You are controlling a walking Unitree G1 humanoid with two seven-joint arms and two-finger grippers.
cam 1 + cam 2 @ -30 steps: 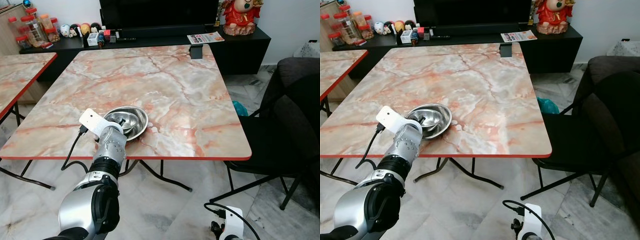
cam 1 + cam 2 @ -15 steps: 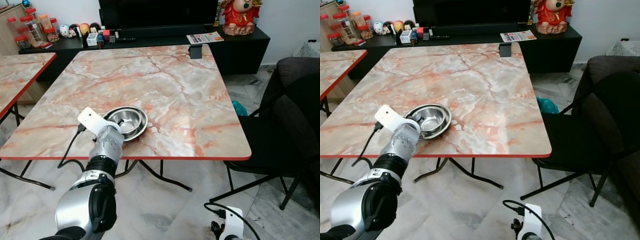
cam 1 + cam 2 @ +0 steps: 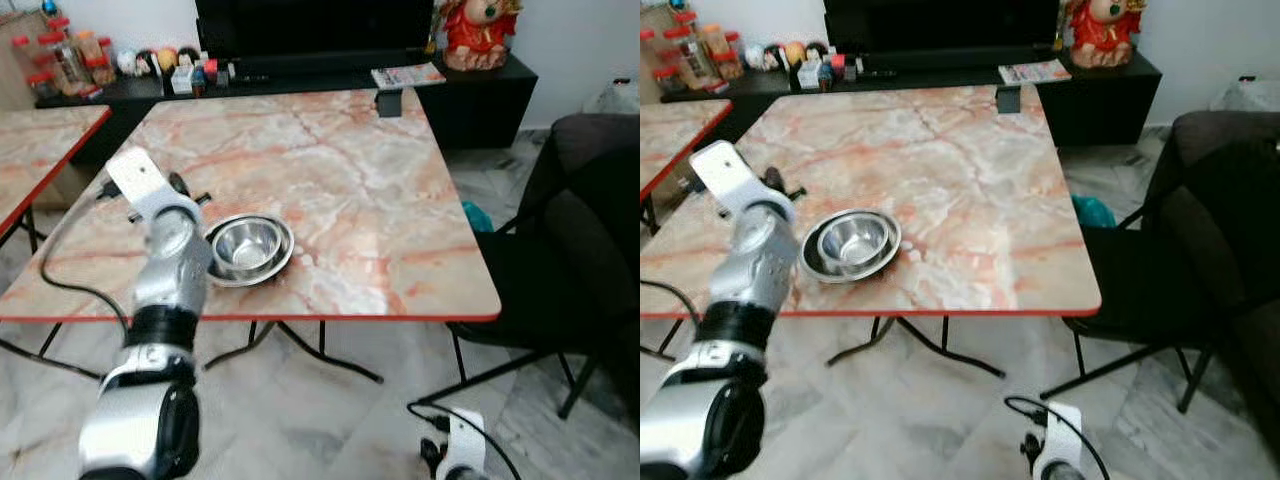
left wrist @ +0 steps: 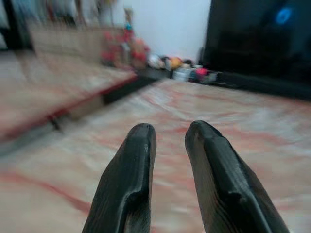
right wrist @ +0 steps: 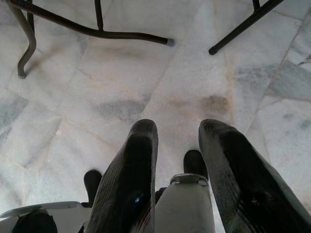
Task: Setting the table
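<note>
Left arm has lifted since a second ago: then its wrist sat low at the near table edge with the gripper at the bowl's near rim, now the forearm stands raised above the table's near-left part and the left gripper [image 4: 170, 141] is clear of the bowl. Bowl has not moved, same spot as before. In the left wrist view the two black fingers [image 4: 131, 170] stand a little apart with nothing between them, pointing out over the marble top toward the dark TV cabinet [image 3: 300, 75]; view is motion-blurred.

Steel bowl [image 3: 248, 247] is round, shiny, empty, sits upright on the marble table [image 3: 350, 170] near its front edge, left of centre, just beside the raised left forearm. It looks double-rimmed, could be two nested bowls, can't tell.

Right gripper [image 5: 177, 160] hangs low, pointing at the marble floor [image 5: 146, 87] by the table's black legs; fingers apart, holding nothing.

Black chair [image 3: 580, 250] at the table's right side. A second marble table [image 3: 40, 150] to the left. Jars and small figures on the cabinet top, red figurine [image 3: 478, 30] at its right end.
</note>
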